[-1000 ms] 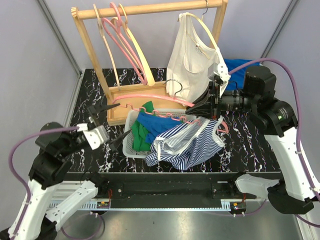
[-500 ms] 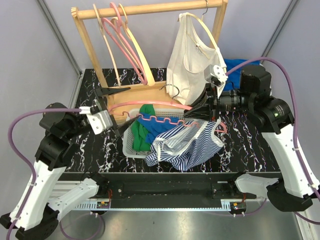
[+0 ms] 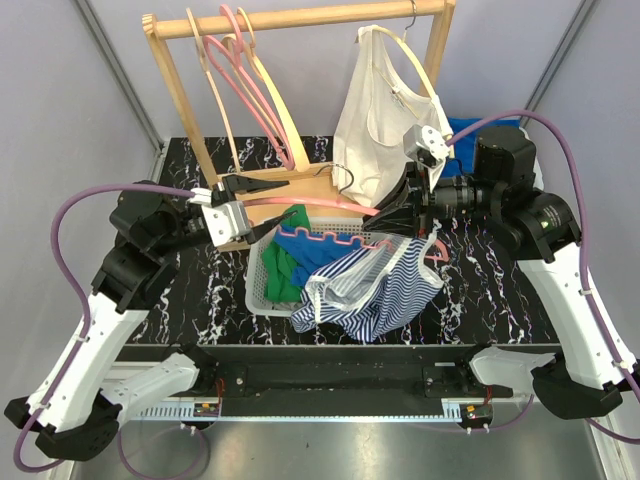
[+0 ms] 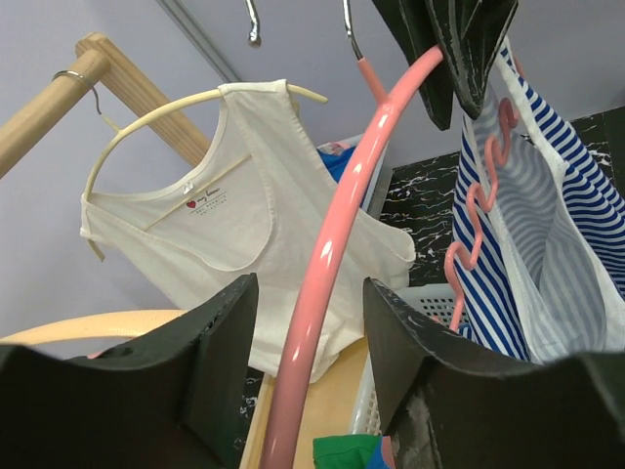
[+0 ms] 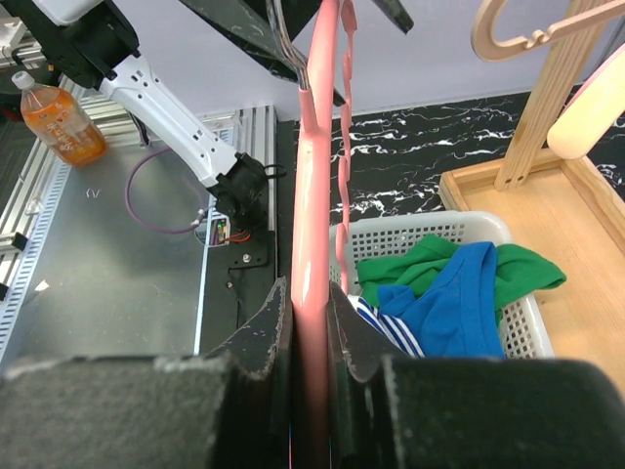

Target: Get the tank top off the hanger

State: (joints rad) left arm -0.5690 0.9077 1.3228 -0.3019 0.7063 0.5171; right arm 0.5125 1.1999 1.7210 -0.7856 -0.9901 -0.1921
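Note:
A blue-and-white striped tank top (image 3: 385, 290) hangs from a pink hanger (image 3: 330, 205) and sags over the basket. My right gripper (image 3: 385, 215) is shut on the hanger's right arm; in the right wrist view its jaws (image 5: 311, 313) press the pink bar (image 5: 314, 195) on both sides. My left gripper (image 3: 292, 196) straddles the hanger's left arm. In the left wrist view the pink bar (image 4: 337, 225) runs between its open jaws (image 4: 311, 303) with a gap on each side. The striped cloth (image 4: 562, 244) hangs at the right of that view.
A white basket (image 3: 258, 290) under the hanger holds green and blue clothes (image 5: 449, 293). Behind stands a wooden rack (image 3: 300, 18) with bare hangers and a white tank top (image 3: 375, 120) on a cream hanger. A blue cloth (image 3: 470, 130) lies at the back right.
My left arm has risen and swung right, bringing its jaws around the hanger's left arm and narrowing them. The right gripper has held the hanger nearly still.

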